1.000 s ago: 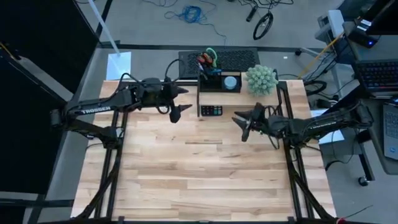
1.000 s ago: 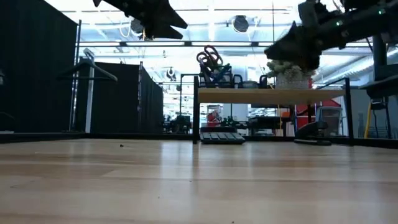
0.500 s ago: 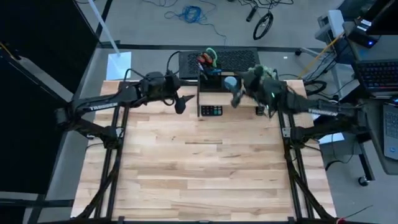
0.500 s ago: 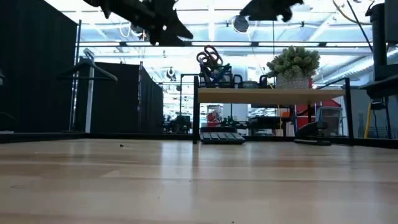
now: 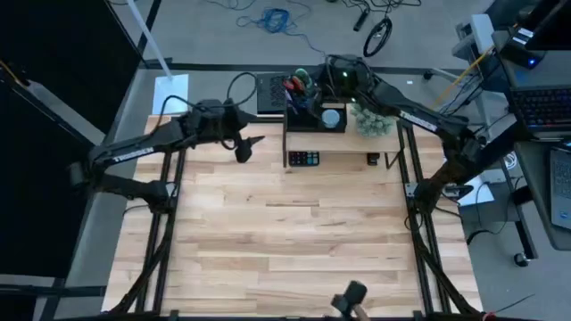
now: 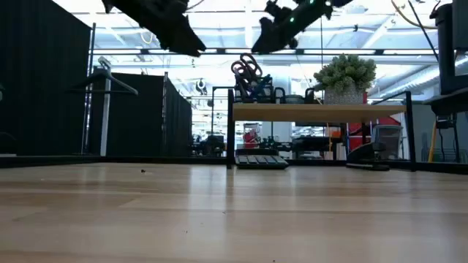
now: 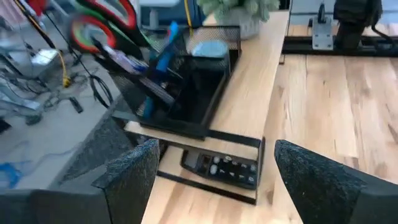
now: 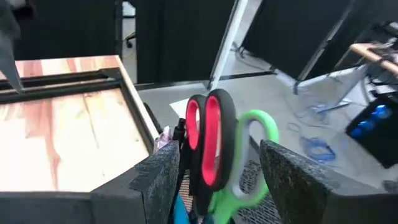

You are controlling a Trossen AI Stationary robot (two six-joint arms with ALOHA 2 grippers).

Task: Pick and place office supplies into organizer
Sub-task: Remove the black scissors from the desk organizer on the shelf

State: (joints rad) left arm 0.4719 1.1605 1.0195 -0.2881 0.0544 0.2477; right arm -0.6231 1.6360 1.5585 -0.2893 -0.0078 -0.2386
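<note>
The black mesh organizer (image 5: pixel 308 120) (image 7: pixel 186 93) stands on a wooden shelf riser (image 6: pixel 318 111) at the table's far edge. In it are blue pens (image 7: pixel 163 56), a round blue-grey disc (image 5: pixel 331 117) (image 7: pixel 208 48) and the scissors (image 5: pixel 297 82) (image 8: pixel 214 143), upright with red and green handles up. My right gripper (image 5: pixel 314 78) (image 8: pixel 227 180) hangs open above the organizer, a finger on either side of the scissor handles, apart from them. My left gripper (image 5: pixel 245 147) (image 7: pixel 217 180) is open in the air left of the organizer, holding nothing.
A black calculator (image 5: pixel 303 159) (image 7: pixel 221 168) lies under the riser. A fuzzy green plant ball (image 5: pixel 373 116) (image 6: pixel 345 73) stands on the riser right of the organizer, under my right arm. A small dark object (image 5: pixel 348 299) shows at the table's near edge.
My right gripper has risen from above the table's middle right and swung toward the far edge and left, past the plant, to the scissor handles over the organizer. My left gripper has drifted a little toward the table's left edge.
</note>
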